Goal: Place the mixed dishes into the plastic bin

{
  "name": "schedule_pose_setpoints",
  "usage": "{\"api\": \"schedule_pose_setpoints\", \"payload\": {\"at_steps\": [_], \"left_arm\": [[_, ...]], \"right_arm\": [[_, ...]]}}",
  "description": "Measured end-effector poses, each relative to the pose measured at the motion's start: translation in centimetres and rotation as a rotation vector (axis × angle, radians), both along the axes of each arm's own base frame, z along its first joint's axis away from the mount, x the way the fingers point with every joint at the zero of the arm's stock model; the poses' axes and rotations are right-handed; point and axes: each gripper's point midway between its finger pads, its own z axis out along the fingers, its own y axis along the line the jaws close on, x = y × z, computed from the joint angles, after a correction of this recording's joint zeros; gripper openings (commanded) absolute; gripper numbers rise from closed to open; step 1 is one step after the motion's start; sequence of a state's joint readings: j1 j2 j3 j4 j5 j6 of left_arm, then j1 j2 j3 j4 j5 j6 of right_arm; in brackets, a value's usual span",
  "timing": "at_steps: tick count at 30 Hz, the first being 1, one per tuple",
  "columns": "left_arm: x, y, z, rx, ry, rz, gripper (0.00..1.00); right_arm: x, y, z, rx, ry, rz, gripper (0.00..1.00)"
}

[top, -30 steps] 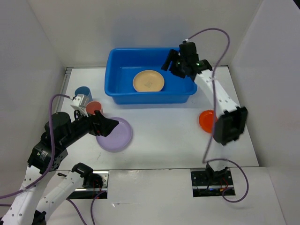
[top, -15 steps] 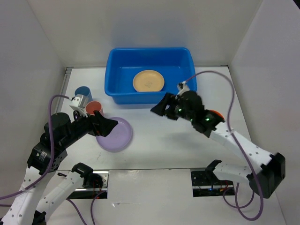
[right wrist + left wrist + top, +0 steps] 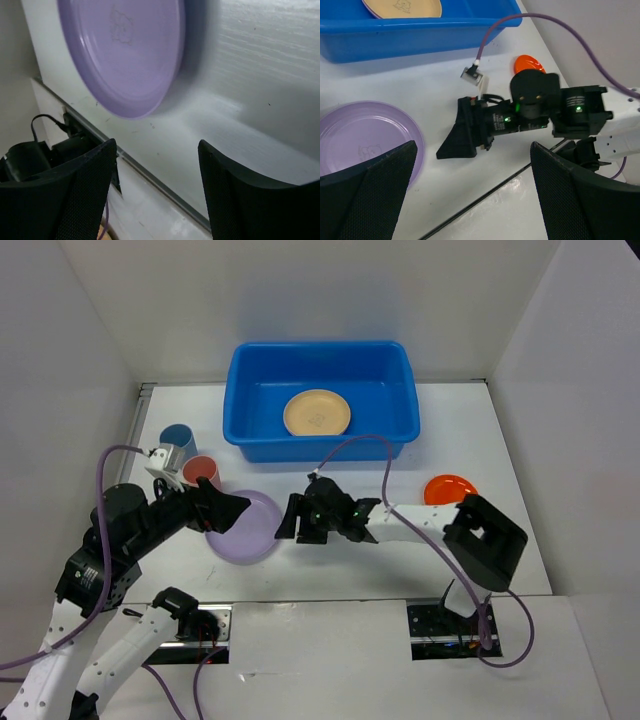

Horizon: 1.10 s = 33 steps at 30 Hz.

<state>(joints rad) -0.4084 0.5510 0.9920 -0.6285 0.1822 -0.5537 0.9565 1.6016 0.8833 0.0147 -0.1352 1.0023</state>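
While the right arm crouches low over the white desk (image 3: 350, 570) and the left stays high, the lavender plate (image 3: 250, 530) lies flat in the lower left of the overhead view, caught between them. The left gripper (image 3: 236, 510) hangs over the plate's left edge with its fingers spread wide — its wrist camera shows nothing between them. The right gripper (image 3: 288, 521) sits just beside the plate's right rim, pointing at it, jaws likewise wide and empty; whether a fingertip touches the rim I cannot tell. Up at the top centre stands the blue plastic bin (image 3: 270, 450), and a tan-yellow plate (image 3: 317, 412) lies flat on its floor. Left of the bin, the light blue cup (image 3: 178, 437) stands upright near the desk's left edge, with the salmon-pink cup (image 3: 203, 471) just below it, close to the left arm. The orange plate (image 3: 449, 488) rests on the desk at the right — apart from the bin, below its right corner.
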Motion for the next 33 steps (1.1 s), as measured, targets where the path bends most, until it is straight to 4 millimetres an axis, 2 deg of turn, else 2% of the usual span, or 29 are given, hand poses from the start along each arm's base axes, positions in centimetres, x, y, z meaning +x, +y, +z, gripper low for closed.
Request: {"api": "schedule_pose_setpoints", "payload": {"at_steps": [3, 5, 11, 19, 28, 33], "left_arm": [[0.0, 0.0, 0.0, 0.0, 0.0, 0.0, 1.0], [0.0, 0.0, 0.0, 0.0, 0.0, 0.0, 1.0], [0.0, 0.0, -0.1, 0.0, 0.002, -0.001, 1.0], [0.0, -0.1, -0.4, 0.002, 0.009, -0.006, 1.0], [-0.1, -0.1, -0.8, 0.002, 0.009, -0.006, 1.0], [-0.1, -0.1, -1.0, 0.004, 0.014, -0.005, 1.0]], "right_arm": [[-0.5, 0.7, -2.5, -0.029, 0.041, -0.005, 0.7], [-0.4, 0.8, -3.2, -0.035, 0.051, -0.023, 0.69], [1.0, 2.0, -2.8, 0.021, 0.031, -0.084, 0.69], [1.3, 3.0, -5.6, 0.013, 0.065, -0.18, 0.5], [2.3, 3.6, -6.4, 0.049, 0.084, -0.265, 0.29], [3.0, 4.7, -6.6, 0.083, 0.089, -0.285, 0.25]]}}
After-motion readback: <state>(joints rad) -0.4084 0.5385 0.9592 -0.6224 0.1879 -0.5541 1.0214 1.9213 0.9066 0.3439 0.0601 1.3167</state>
